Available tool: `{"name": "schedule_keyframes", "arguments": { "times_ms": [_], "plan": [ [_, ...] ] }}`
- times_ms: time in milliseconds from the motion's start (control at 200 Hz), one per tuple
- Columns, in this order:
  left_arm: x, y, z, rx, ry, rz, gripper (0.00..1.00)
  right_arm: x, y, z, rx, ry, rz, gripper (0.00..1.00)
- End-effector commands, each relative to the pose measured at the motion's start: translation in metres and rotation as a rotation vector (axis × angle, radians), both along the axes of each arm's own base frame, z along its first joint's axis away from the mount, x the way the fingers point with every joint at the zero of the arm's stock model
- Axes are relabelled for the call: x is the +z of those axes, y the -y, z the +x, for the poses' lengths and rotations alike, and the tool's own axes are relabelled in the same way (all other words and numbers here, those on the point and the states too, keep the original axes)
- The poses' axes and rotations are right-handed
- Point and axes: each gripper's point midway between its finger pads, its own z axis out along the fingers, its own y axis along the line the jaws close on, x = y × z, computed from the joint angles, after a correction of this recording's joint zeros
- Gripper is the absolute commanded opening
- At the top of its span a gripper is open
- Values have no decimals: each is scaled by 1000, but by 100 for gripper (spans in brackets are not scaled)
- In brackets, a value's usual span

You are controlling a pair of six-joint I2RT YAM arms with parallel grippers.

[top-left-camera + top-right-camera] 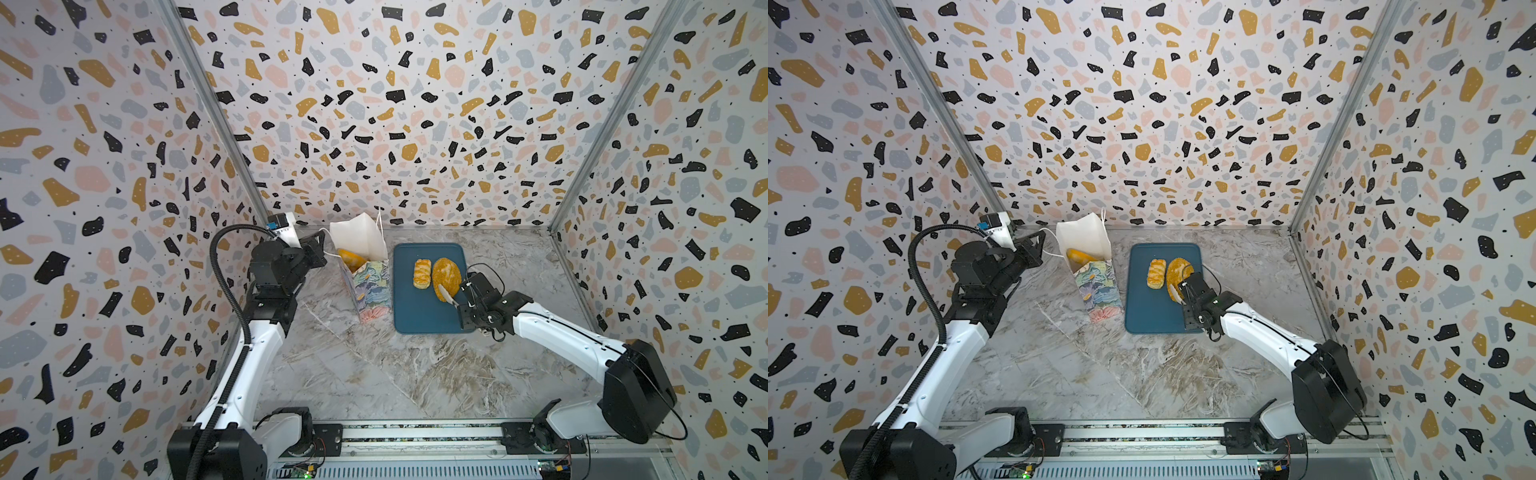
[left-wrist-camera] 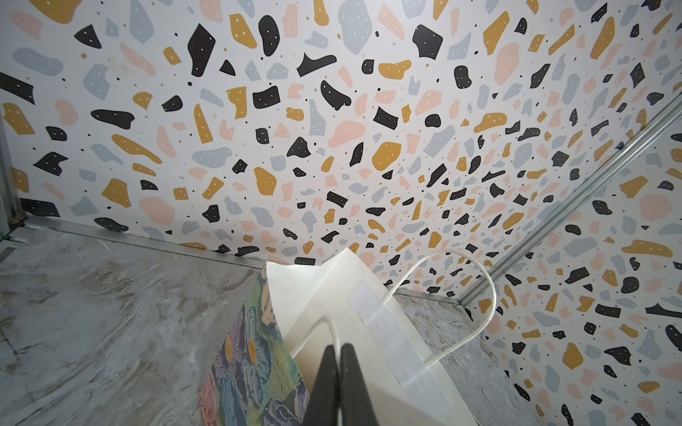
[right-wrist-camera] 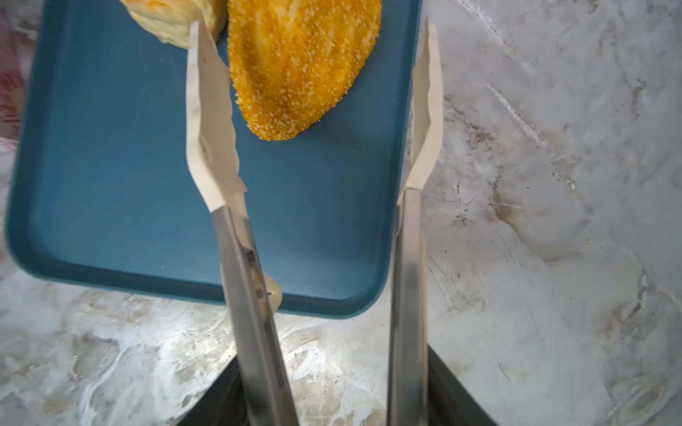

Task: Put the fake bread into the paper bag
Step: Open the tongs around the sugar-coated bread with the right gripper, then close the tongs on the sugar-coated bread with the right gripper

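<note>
The floral paper bag (image 1: pixel 368 291) (image 1: pixel 1100 293) (image 2: pixel 251 354) stands open left of the tray, with one golden bread (image 1: pixel 350 257) (image 1: pixel 1079 255) showing inside it. My left gripper (image 1: pixel 322 249) (image 2: pixel 338 348) is shut on the bag's near white cord handle (image 2: pixel 321 324). On the blue tray (image 1: pixel 419 316) (image 3: pixel 110 166) lie a plaited pastry (image 1: pixel 422 273) (image 1: pixel 1156 273) and a seeded oval loaf (image 1: pixel 445 272) (image 3: pixel 299 62). My right gripper (image 1: pixel 467 297) (image 3: pixel 334 387) is shut on metal tongs (image 3: pixel 210 129). The tongs' cream tips stand apart on either side of the loaf's near end.
The bag's far handle (image 2: pixel 487 295) loops free above its rim. Patterned walls close in the marble table (image 1: pixel 374 374) at the back and both sides. The tray's right edge lies under the tongs' right arm. The arm bases sit on a rail (image 1: pixel 415 436) at the front.
</note>
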Motion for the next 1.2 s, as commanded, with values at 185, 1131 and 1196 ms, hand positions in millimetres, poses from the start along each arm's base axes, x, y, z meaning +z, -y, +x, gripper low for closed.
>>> {"name": "schedule_keyframes", "arguments": {
  "times_ms": [185, 1131, 1196],
  "plan": [
    [23, 3, -5, -12, 72, 8, 0, 16, -12, 30, 15, 32, 9, 62],
    [25, 5, -6, -24, 81, -4, 0, -8, -24, 68, -33, -83, 63, 67],
    [25, 5, -7, -25, 81, -3, 0, -9, -24, 69, -33, -86, 65, 66]
  ]
}}
